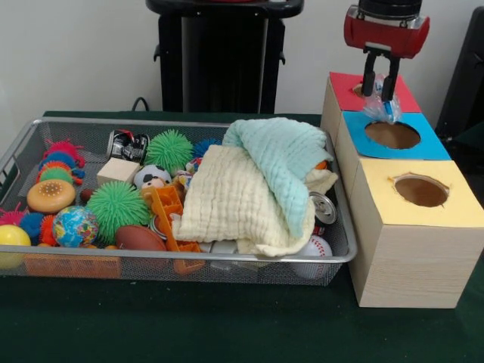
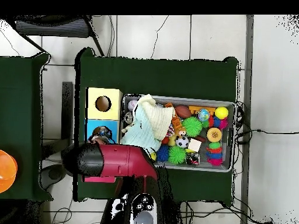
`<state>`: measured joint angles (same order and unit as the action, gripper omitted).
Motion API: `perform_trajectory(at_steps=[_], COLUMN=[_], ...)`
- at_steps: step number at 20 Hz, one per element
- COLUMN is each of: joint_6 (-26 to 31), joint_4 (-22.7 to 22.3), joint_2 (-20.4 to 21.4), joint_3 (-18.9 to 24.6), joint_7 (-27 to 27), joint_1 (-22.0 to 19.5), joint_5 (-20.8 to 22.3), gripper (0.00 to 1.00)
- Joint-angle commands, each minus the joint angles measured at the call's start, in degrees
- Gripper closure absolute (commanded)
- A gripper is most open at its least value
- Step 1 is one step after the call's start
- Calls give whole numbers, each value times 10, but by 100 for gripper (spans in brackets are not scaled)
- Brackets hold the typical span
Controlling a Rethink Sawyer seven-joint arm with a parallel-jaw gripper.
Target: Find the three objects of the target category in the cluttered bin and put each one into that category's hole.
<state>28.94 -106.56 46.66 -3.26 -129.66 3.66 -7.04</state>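
At upper right of the front view, the tool (image 1: 380,94) pinches a crinkled clear plastic piece (image 1: 382,110) above the blue box (image 1: 435,148). The wire bin (image 1: 344,249) holds cloths (image 1: 261,185), balls and toys.

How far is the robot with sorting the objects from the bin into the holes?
Done: cannot tell, since the holes hide what is inside. In hand: the gripper holds a crinkly clear plastic item above the blue box, near its hole. Left: the wire bin remains crowded, and two cloths cover part of it.
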Motion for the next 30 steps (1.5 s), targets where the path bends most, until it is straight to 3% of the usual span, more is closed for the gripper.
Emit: perform_trajectory(at_steps=[1,10,15,16,21,30], joint_6=[-20,48,56,61,105,126], joint_4=[51,111,115,117,118,140], joint_2=[-31,-35,-40,-40,-39,-54], joint_3=[-2,-39,-35,-38,-40,-43], joint_7=[-112,-123,-98,-96,-98,-103], joint_1=[-14,21,14,16,20,15], joint_5=[-35,-32,-30,-27,-28,-33], gripper=[100,100,100,0,0,0])
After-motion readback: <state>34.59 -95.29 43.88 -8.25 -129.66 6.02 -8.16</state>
